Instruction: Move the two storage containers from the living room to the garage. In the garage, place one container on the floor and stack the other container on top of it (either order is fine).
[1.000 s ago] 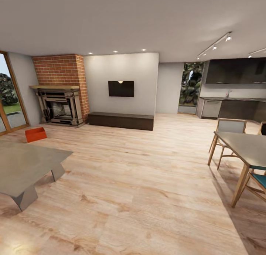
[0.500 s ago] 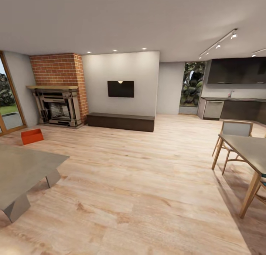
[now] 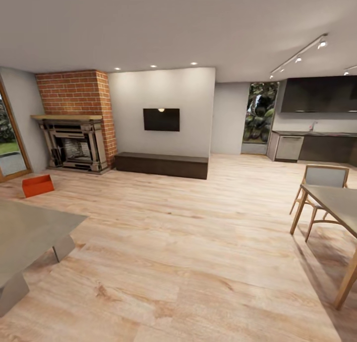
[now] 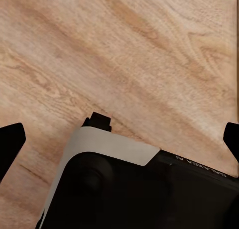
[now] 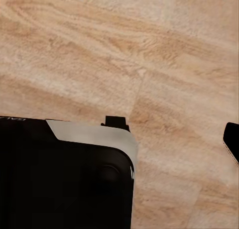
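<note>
We are at the very start: we stand in the living room, and nothing has gone to the garage. One bin (image 3: 37,185) sits on the wood floor (image 3: 188,243) at far left, near the fireplace (image 3: 74,141) and beyond the grey table (image 3: 25,233) at near left. The second bin we cannot find from here. Both bins are yet to be fetched, carried out, and stacked on the garage floor.

Our left pincer (image 4: 119,139) points down at the planks with its dark fingertips (image 4: 10,142) wide apart at the edges of the wrist view and nothing between them, so it is open and empty. Of the right pincer (image 5: 219,134) we see one fingertip (image 5: 232,139) at the edge of its view, with bare planks beside it; we judge it open and empty too.

Against the earlier head views, the whole picture has slid: the bin and fireplace sit further left, the dining table (image 3: 337,198) and chair (image 3: 322,178) further right and lower, the TV (image 3: 161,119) and bench (image 3: 161,164) barely shifted. That is our own camera moving, not the things
</note>
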`<state>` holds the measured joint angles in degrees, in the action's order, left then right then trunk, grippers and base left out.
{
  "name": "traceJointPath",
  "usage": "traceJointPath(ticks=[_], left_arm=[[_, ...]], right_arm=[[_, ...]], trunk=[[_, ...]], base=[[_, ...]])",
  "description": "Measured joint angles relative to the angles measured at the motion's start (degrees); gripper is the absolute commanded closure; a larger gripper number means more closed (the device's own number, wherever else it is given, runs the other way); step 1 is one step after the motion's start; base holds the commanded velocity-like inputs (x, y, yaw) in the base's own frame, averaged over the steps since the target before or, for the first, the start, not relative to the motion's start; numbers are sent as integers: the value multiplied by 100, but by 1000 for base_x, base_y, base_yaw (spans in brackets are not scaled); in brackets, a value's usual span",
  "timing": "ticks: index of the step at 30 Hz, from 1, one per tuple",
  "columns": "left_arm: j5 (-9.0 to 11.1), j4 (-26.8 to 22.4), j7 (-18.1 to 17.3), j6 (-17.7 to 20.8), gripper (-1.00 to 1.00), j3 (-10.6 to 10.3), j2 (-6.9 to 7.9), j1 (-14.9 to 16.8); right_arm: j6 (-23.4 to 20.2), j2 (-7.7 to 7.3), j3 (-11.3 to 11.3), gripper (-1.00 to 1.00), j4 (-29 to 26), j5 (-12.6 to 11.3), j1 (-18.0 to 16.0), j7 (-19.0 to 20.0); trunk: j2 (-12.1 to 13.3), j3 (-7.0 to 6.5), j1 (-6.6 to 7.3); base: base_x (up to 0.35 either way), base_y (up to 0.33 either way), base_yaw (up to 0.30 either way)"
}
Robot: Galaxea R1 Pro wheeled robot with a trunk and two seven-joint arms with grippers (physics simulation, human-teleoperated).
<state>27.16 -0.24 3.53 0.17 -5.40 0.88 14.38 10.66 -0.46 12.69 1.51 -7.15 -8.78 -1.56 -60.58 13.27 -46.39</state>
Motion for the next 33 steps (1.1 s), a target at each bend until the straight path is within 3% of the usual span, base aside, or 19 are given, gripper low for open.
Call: traceJointPath(ticks=[33], left_arm=[[0, 0, 0, 0, -100, -1, 0, 0]], right_arm=[[0, 0, 0, -100, 0, 0, -2, 0]], trunk=[[0, 0, 0]], base=[[322, 0, 0]])
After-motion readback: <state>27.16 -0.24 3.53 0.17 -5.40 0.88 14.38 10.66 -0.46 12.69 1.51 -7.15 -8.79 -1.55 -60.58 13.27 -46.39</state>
